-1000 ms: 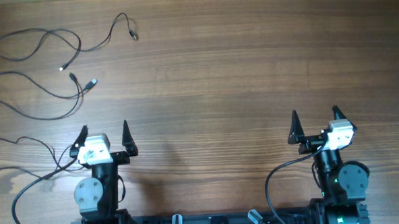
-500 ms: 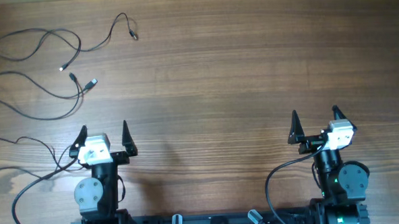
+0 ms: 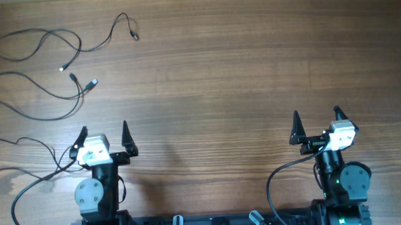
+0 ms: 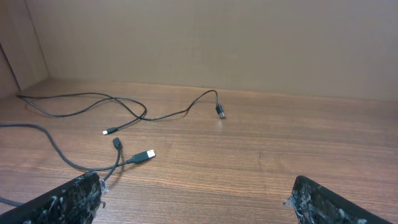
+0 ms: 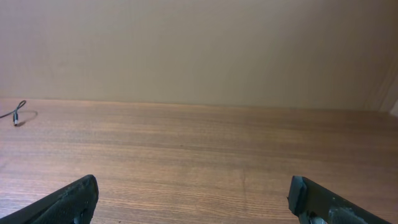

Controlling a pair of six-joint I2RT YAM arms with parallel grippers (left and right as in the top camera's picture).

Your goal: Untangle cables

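Observation:
The cables (image 3: 56,68) are thin dark wires lying loosely crossed on the wooden table at the far left, with small plug ends near the middle of the tangle. From the left wrist view the cables (image 4: 121,134) spread ahead and to the left, one silvery plug tip pointing right. A single plug end of the cables (image 5: 17,116) shows at the left edge of the right wrist view. My left gripper (image 3: 104,133) stands open near the front edge, below the wires and apart from them. My right gripper (image 3: 317,123) is open at the front right, nothing between its fingers.
Thicker black arm cables (image 3: 27,184) loop at the front left beside the left arm's base, and another (image 3: 278,184) curves by the right arm's base. Bare wooden table (image 3: 219,78) stretches between and beyond the arms. A wall rises behind the far table edge.

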